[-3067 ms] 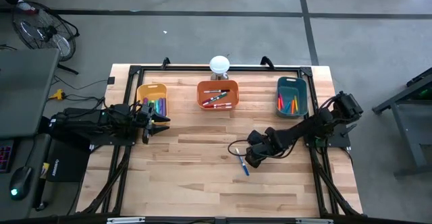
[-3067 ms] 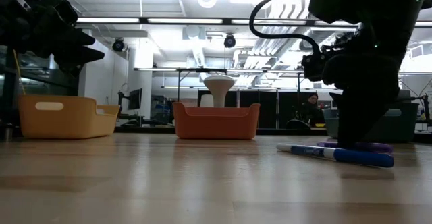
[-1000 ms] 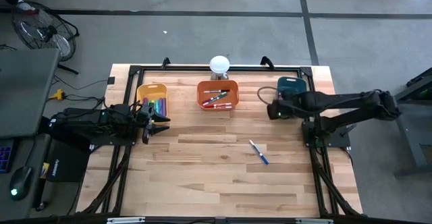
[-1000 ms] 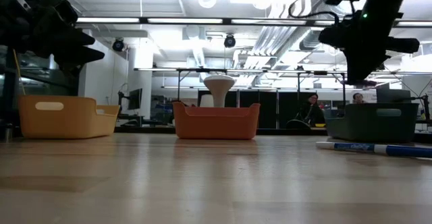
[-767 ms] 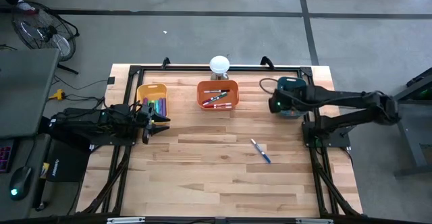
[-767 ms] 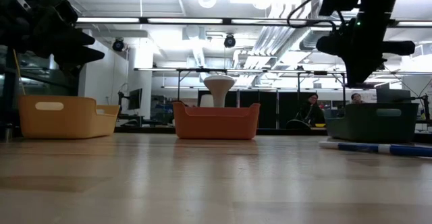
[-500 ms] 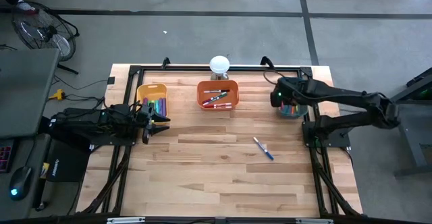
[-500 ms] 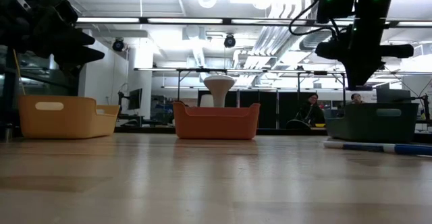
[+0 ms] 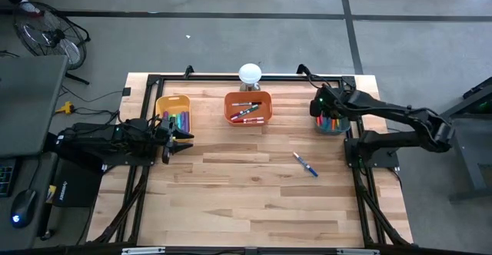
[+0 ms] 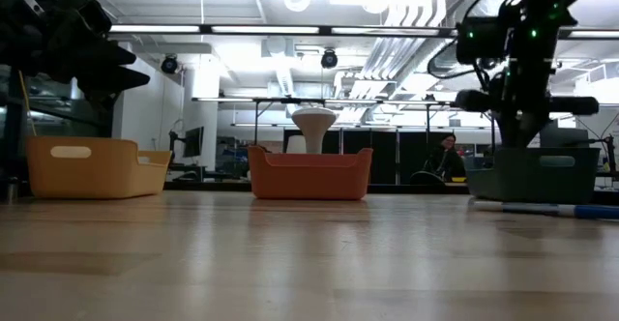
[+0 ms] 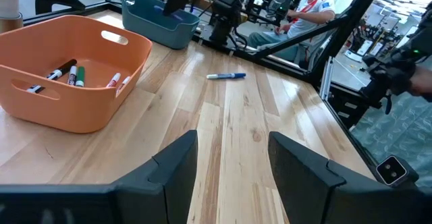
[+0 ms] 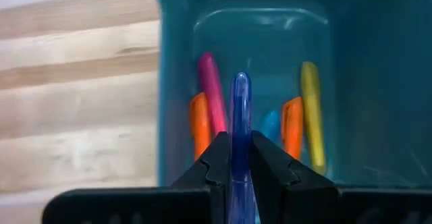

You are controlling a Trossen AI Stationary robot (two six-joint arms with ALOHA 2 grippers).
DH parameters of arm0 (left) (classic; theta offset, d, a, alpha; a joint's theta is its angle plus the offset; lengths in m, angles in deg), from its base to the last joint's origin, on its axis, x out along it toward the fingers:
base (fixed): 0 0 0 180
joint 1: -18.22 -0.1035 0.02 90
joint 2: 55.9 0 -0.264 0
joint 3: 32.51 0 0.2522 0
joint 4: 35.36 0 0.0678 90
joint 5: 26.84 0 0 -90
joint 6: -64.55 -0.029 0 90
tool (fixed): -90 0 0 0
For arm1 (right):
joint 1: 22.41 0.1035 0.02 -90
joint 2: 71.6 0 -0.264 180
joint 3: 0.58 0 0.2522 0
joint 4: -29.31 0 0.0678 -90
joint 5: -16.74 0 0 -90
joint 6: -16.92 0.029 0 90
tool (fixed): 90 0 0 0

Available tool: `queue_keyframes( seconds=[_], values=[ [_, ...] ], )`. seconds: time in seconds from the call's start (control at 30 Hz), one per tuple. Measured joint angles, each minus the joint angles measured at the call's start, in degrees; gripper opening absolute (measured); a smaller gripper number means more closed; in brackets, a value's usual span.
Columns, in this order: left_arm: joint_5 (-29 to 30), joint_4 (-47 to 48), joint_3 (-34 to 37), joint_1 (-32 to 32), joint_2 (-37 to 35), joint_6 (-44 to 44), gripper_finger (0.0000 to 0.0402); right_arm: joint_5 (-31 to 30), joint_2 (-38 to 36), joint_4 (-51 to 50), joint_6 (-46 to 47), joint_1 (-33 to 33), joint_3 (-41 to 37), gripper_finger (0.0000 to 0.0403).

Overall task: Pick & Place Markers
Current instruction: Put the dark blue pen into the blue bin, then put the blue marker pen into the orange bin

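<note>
The wooden table (image 9: 231, 201) bears yellow bin (image 9: 172, 114), orange bin (image 9: 247, 107), teal bin (image 9: 333, 122) and a blue marker (image 9: 305, 164).

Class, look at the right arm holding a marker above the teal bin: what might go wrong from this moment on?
1. The right gripper pinches the slim purple marker near one end, so it may tip on release and land across the teal plastic bin's rim instead of among the markers inside.
2. The blue-and-white marker lies loose on the wooden table; it may roll when approached.
</note>
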Motion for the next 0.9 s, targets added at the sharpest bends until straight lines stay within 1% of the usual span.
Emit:
queue_keyframes(
  seconds=[0.3, 0.5, 0.57, 0.73, 0.9],
  values=[
    [0.0, 0.0, 0.0, 0.0, 0.0, 0.0, 0.0178, 3.7, 0.1, 10.6, -3.6, -5.9, -7.2, 0.0028],
    [0.0, 0.0, 0.0, 0.0, 0.0, 0.0, 0.0178, 4.8, 0.1, 11.6, -4.1, -6.8, -9.3, 0.0028],
    [0.0, 0.0, 0.0, 0.0, 0.0, 0.0, 0.0178, 4.8, 0.1, 11.7, -5.0, -6.7, -9.3, 0.0041],
    [0.0, 0.0, 0.0, 0.0, 0.0, 0.0, 0.0178, 5.4, 0.1, 12.6, -6.8, -6.7, -9.3, 0.0102],
    [0.0, 0.0, 0.0, 0.0, 0.0, 0.0, 0.0178, 7.9, 0.1, 14.1, -8.4, -6.7, -9.3, 0.0132]
  ],
)
